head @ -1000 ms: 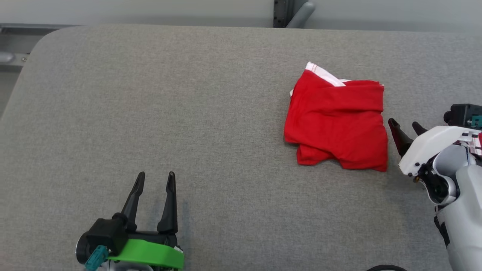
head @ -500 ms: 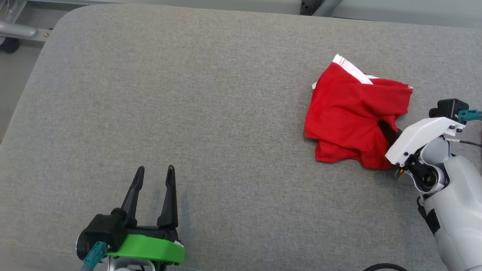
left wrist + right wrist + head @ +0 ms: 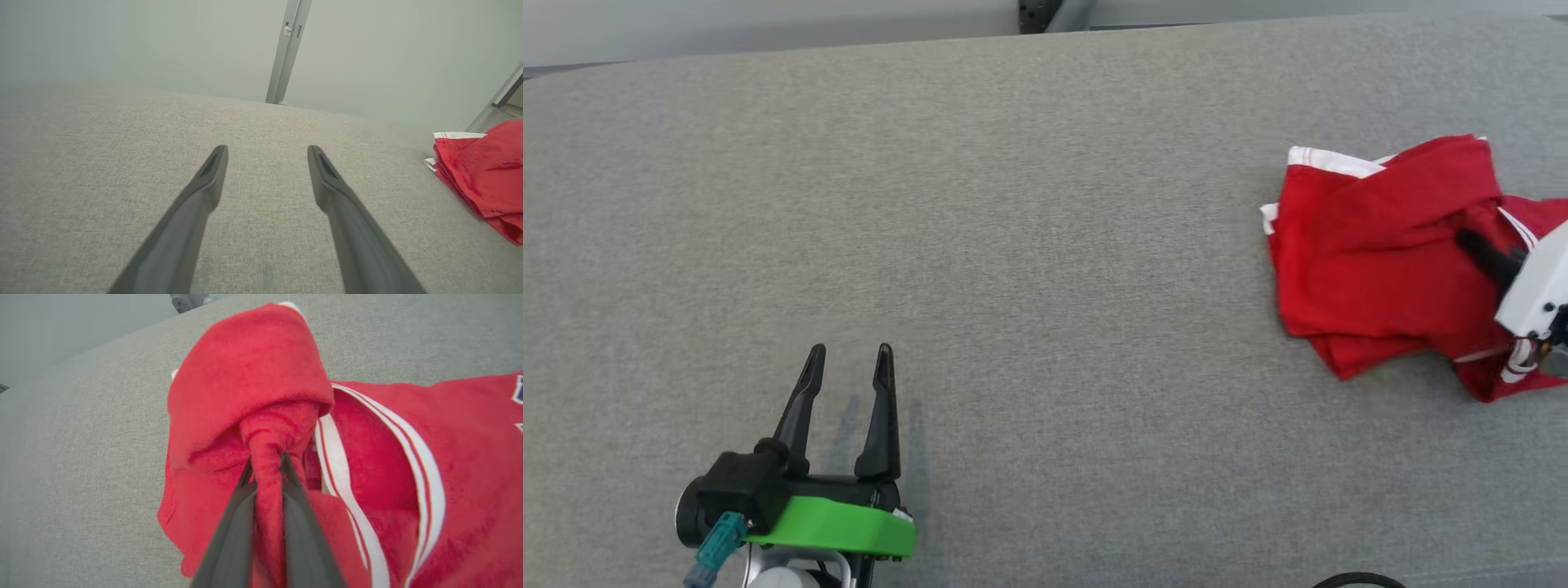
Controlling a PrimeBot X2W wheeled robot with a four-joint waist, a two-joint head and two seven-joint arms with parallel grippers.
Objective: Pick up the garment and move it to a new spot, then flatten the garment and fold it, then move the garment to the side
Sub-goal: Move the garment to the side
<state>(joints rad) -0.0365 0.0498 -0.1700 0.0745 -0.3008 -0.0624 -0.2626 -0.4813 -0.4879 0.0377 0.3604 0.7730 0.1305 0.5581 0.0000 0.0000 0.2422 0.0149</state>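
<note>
The table (image 3: 1013,204) is covered in grey woven cloth, matt, with a fine grainy weave (it looks coarser close up in the left wrist view). The garment (image 3: 1364,261) is soft red cloth, matt, with smoother white trim; in the right wrist view it looks slightly fuzzy where it bunches. The fingers of the left claw (image 3: 849,351) are dark, smooth and matt, plastic by the look, and the right claw (image 3: 266,463) has the same dull finish. The green band (image 3: 833,531) behind the left claw is smooth plastic with a faint sheen. The white shell (image 3: 1535,286) on the right arm is smooth, hard plastic. The post (image 3: 286,53) is pale satin metal.
</note>
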